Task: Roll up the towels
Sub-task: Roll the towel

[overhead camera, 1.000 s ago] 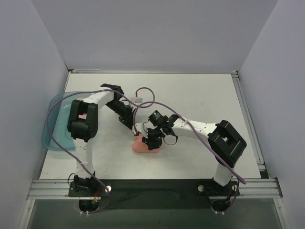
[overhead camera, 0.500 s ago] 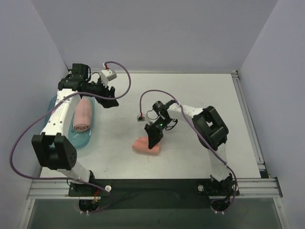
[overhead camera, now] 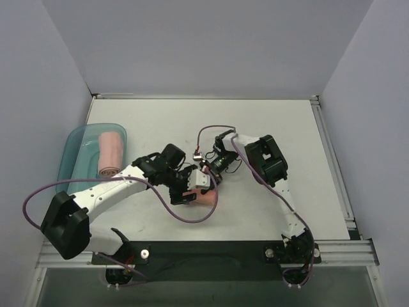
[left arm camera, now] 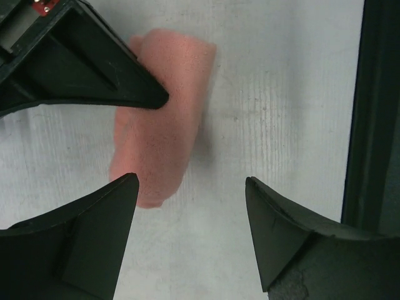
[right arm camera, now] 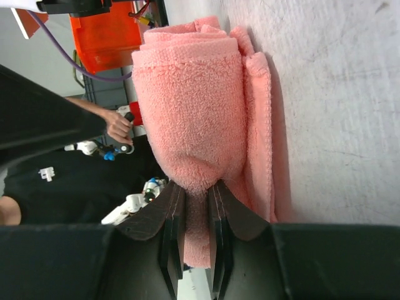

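**A:** What sits farthest left?

**B:** A translucent teal plastic tray [overhead camera: 71, 163] on the white desk [overhead camera: 275, 121]. One rolled salmon-pink fabric towel [overhead camera: 110, 153] lies lengthwise inside it, well apart from both grippers.

**A:** And the left arm's fingers [overhead camera: 185, 193]?

**B:** Spread wide, holding nothing. They hang over mid-desk. The second salmon-pink towel roll [left arm camera: 165, 119] lies on the desk just ahead of them, toward one fingertip. It is mostly outside the gap, where bare desk shows.

**A:** The right arm's fingers [overhead camera: 208, 181]?

**B:** Nearly pressed together, pinching one end of that second roll. The roll's body stretches away from them, flat on the desk, with a looser layer of cloth along one side.
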### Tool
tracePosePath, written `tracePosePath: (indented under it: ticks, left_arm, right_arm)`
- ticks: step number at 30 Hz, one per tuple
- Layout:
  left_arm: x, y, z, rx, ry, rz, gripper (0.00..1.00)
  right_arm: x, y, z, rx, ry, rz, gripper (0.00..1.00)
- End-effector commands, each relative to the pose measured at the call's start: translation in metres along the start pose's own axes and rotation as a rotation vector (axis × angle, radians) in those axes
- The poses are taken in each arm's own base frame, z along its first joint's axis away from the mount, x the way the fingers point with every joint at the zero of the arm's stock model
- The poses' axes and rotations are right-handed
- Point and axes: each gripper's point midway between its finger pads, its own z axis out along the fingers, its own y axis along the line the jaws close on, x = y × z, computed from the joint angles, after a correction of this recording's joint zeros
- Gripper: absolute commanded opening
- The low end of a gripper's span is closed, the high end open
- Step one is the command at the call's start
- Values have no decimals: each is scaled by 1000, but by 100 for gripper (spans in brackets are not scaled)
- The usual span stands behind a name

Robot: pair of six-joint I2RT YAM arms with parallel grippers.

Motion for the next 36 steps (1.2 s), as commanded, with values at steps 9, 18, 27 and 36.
tracePosePath:
  ticks: [9, 18, 27, 36]
  left_arm:
    - [-13, 16, 64, -73, 14, 303, 80]
    - [31, -17, 89, 79, 151, 114, 57]
    - [44, -35, 92, 155, 206, -212, 35]
    - [45, 18, 84, 129, 132, -503, 35]
  right_arm:
    - [23, -19, 1, 79, 111, 27, 0]
    - [4, -7, -29, 117, 28, 6, 8]
    - [-35, 23, -92, 292, -116, -26, 48]
    - [4, 33, -118, 336, -195, 29, 47]
